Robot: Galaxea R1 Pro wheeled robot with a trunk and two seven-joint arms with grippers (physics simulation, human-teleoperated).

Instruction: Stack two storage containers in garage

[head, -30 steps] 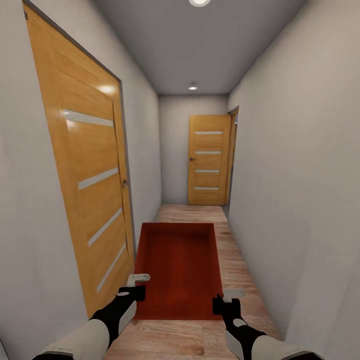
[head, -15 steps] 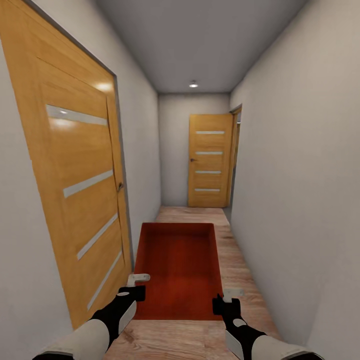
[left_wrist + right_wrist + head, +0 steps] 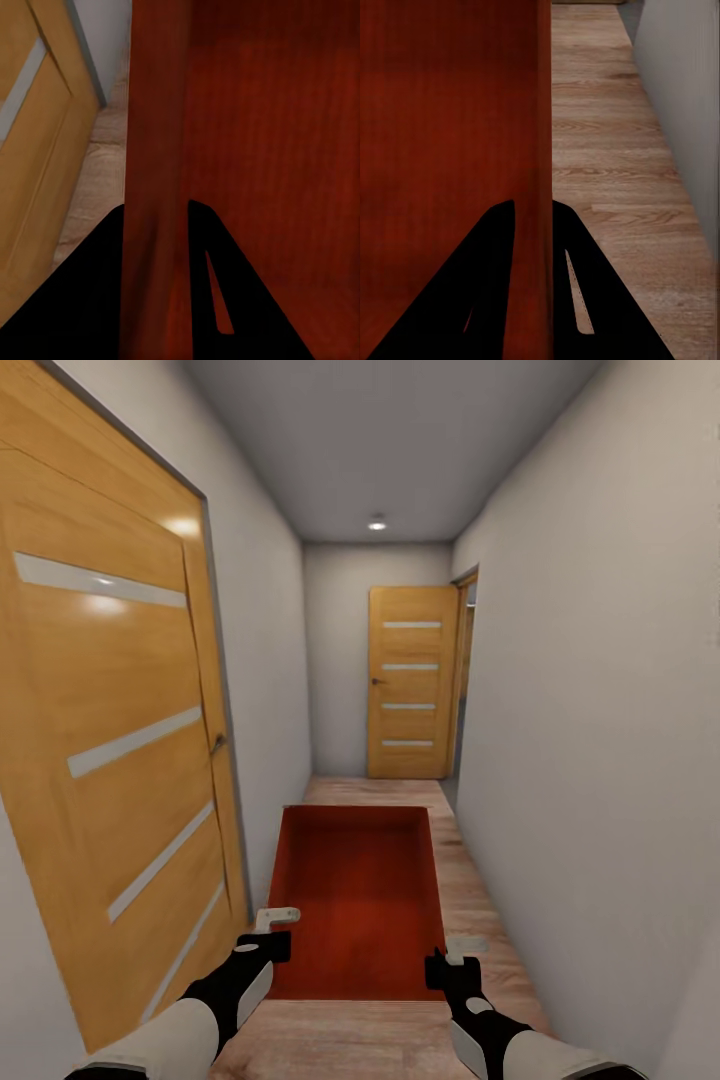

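Change since earlier frames: whole head view has shifted forward along the corridor; the near door on the left now shows larger, and the box and both arms sit at the same spot in the picture.
Left end effector (image 3: 277, 926): closed on the left wall of the storage container (image 3: 360, 900) near its near corner; in the left wrist view the two dark fingers (image 3: 82, 300) stand one on each side of the thin red wall (image 3: 154, 187).
Right end effector (image 3: 452, 956): clamped the same way on the right wall near the near corner; the right wrist view shows the fingers (image 3: 472, 300) straddling the wall edge (image 3: 544, 150).
Container position: held between both arms in front of the robot, above the wood-plank floor (image 3: 480, 920), open side up, inside bare.
Writing: no brand, label or readable text on the box or doors.
Edges: the box's left wall runs close to the near door (image 3: 110, 760); its right wall has a wider strip of bare floor before the right wall of the corridor (image 3: 600, 760).
Open room: a narrow corridor, floor clear ahead of the box.
Far end: a second wooden door (image 3: 410, 695) with pale stripes, a dark gap just right of it, a ceiling light (image 3: 377, 524) above.
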